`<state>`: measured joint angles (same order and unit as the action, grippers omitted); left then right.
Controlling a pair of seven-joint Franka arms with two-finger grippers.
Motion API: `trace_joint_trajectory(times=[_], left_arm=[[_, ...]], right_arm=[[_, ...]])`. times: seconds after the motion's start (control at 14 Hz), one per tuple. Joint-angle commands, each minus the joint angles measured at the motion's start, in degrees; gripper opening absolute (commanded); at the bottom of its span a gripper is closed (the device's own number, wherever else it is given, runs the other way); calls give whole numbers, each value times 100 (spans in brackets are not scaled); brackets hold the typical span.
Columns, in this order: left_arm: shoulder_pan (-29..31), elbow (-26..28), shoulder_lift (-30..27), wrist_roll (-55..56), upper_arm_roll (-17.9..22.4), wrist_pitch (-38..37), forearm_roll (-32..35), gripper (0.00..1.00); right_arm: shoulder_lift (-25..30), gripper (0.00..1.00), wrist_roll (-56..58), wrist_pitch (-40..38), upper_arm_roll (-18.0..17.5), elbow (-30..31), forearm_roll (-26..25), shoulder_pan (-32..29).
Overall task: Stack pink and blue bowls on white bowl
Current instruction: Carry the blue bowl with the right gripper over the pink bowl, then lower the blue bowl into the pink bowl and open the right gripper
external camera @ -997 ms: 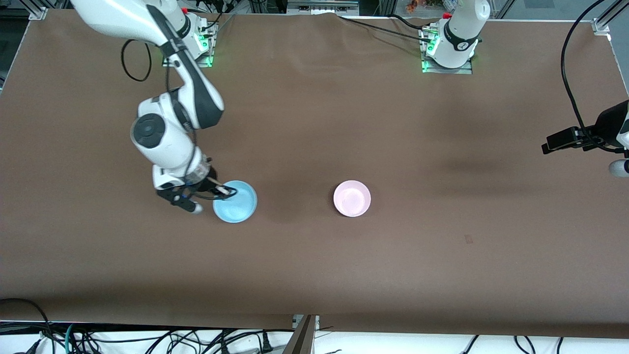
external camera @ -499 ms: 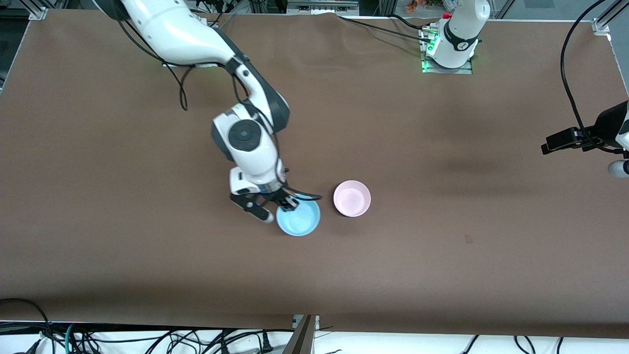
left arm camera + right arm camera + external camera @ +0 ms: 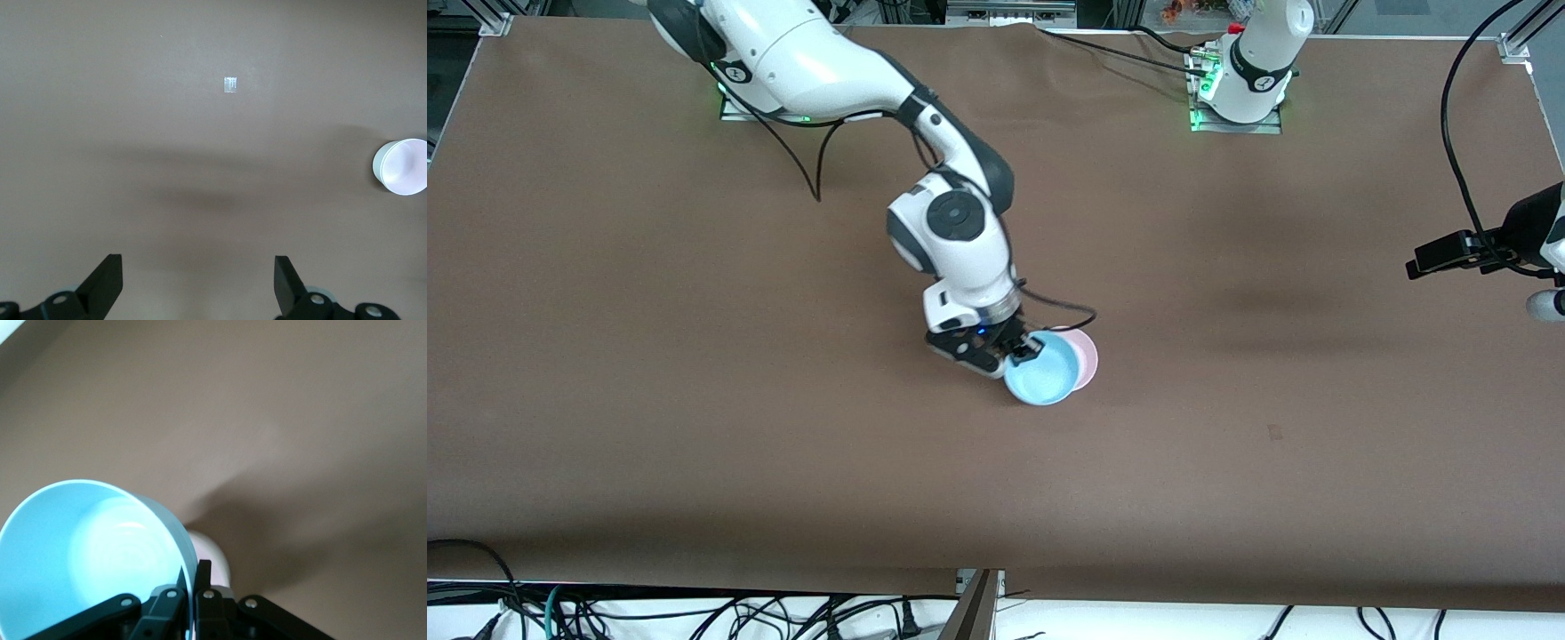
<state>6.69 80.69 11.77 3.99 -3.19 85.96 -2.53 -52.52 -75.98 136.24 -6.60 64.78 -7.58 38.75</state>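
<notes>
Gripping the blue bowl (image 3: 1042,370) by its rim, the right gripper (image 3: 1021,352) hangs over the middle of the brown counter (image 3: 694,400), one finger inside the bowl's wall and one outside, clenched on it. Blue bowl is up in the air, upright, and overlaps the pink bowl (image 3: 1087,356) in the front view; only a crescent of pink shows past its edge, on the side toward the left arm's end. Whether the two bowls touch cannot be told. Right wrist view: blue bowl's (image 3: 93,553) pale inside faces up, rim pinched between the dark fingers (image 3: 175,603); a pale rounded shape sits just under it, beside the rim.

Left arm waits at its own end of the counter, at the front view's edge. Left gripper (image 3: 198,283) hangs over bare counter, jaws spread wide, nothing between them. In its wrist view a small pale bowl (image 3: 402,167) stands upright on the counter, well apart from the gripper, and a small square of pale tape (image 3: 230,85) lies flat on the cloth.
</notes>
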Motion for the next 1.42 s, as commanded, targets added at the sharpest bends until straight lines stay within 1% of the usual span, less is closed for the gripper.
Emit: trace_joint_trajectory(times=[0.0,0.07,0.28,1.0,1.35], left_arm=[[-37,-89,27,-118,29,-79,-11,100],[-37,-89,27,-118,20,-79,-11,100],[-28,-89,27,-118,20,-79,-11,100],[-28,-89,27,-118,20,-79,-11,100],[-28,-89,27,-118,20,-79,-11,100]], right_arm=[[-311,0,-154,174,62,-273,-112,115],[-408,0,-154,261,71,-273,-112,150],[-549,0,-154,359,264,-273,-112,308],[-654,0,-154,464,247,-273,-95,370],[-874,0,-128,815,256,-273,-95,370]])
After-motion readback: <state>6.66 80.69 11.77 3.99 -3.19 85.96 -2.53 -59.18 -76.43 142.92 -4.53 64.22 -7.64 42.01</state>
